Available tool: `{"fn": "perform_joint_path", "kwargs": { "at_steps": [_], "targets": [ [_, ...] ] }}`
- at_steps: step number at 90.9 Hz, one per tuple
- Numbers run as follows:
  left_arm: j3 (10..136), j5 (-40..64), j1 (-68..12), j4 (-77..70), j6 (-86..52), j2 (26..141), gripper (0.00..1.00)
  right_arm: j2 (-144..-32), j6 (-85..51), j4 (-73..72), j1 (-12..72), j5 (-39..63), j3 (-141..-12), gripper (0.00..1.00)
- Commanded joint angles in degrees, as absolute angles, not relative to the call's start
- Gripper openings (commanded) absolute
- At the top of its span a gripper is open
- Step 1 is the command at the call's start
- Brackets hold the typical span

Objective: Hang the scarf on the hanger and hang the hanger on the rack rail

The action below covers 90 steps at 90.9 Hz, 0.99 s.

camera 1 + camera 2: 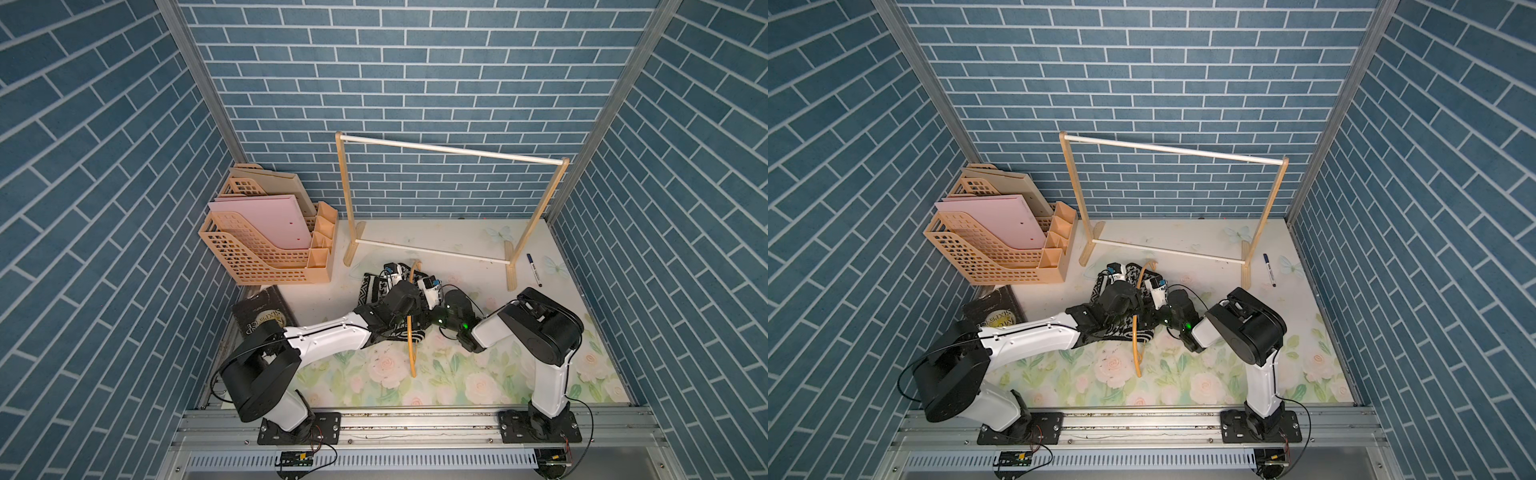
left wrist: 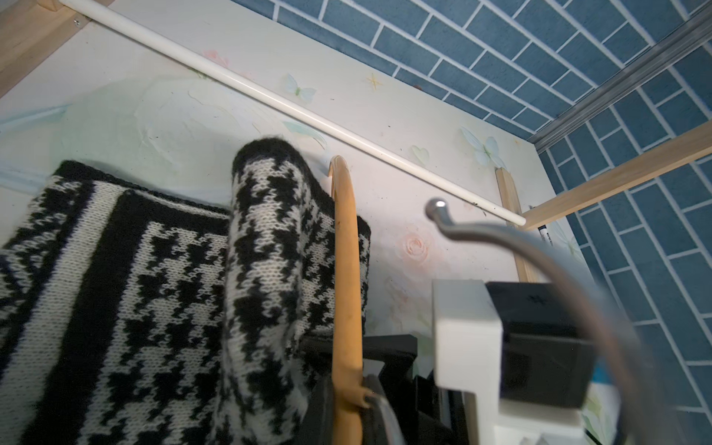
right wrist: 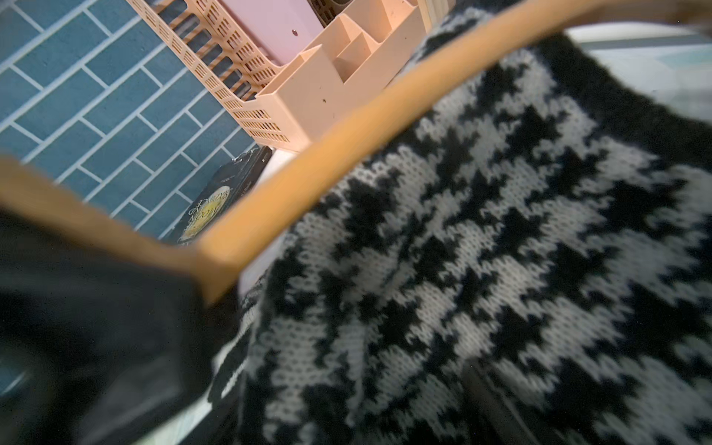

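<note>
The hanger [image 1: 412, 353] stands on edge on the table, a slim wooden arc running from front to back. My left gripper [image 2: 348, 416] is shut on its middle, right where the metal hook [image 2: 439, 208] comes out. The scarf [image 2: 162, 293], black-and-white houndstooth, lies on the table under and beside the hanger, with one fold [image 2: 269, 231] raised against the wooden arm [image 2: 346, 250]. In both top views the scarf [image 1: 1129, 332] is mostly hidden beneath the two wrists. My right gripper [image 3: 366, 404] hovers just over the cloth with its jaws apart and the knit [image 3: 501, 231] spread between them.
A wooden rack [image 1: 453, 150] with white rods stands behind the arms; its lower rod [image 2: 293, 104] runs close past the hanger's far tip. A peach file organizer [image 1: 266, 249] and a dark book [image 1: 262, 316] sit at the left. A marker [image 1: 534, 270] lies at the right.
</note>
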<state>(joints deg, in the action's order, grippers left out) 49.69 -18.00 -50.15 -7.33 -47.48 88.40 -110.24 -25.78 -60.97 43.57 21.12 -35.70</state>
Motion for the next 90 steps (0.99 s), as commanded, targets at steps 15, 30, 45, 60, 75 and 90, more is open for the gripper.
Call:
{"fn": "perform_joint_path", "kwargs": {
  "at_steps": [15,30,45,60,75,90],
  "targets": [
    [49.47,-18.98,-49.75,-4.71,-46.14,90.35,0.0,-102.56,-18.28,-55.31,45.27,22.67,-31.99,0.88],
    [49.9,-19.24,-49.75,-4.16,-45.91,90.44,0.0,-99.11,-17.01,-54.79,45.21,21.93,-30.31,0.9],
    [50.08,-19.34,-49.75,-3.98,-45.83,90.41,0.0,-93.42,-15.31,-51.01,45.13,20.18,-28.58,0.88],
    [50.83,-19.17,-49.75,-3.55,-45.47,90.89,0.0,-85.8,-13.54,-45.58,44.39,16.71,-25.93,0.85],
    [51.48,-19.07,-49.75,-3.19,-45.18,91.05,0.0,-84.36,-13.48,-45.44,44.15,14.56,-23.54,0.79],
    [52.47,-18.7,-49.75,-2.54,-45.06,91.73,0.0,-93.75,-17.33,-51.09,44.4,17.97,-26.42,0.75]
  ]
}}
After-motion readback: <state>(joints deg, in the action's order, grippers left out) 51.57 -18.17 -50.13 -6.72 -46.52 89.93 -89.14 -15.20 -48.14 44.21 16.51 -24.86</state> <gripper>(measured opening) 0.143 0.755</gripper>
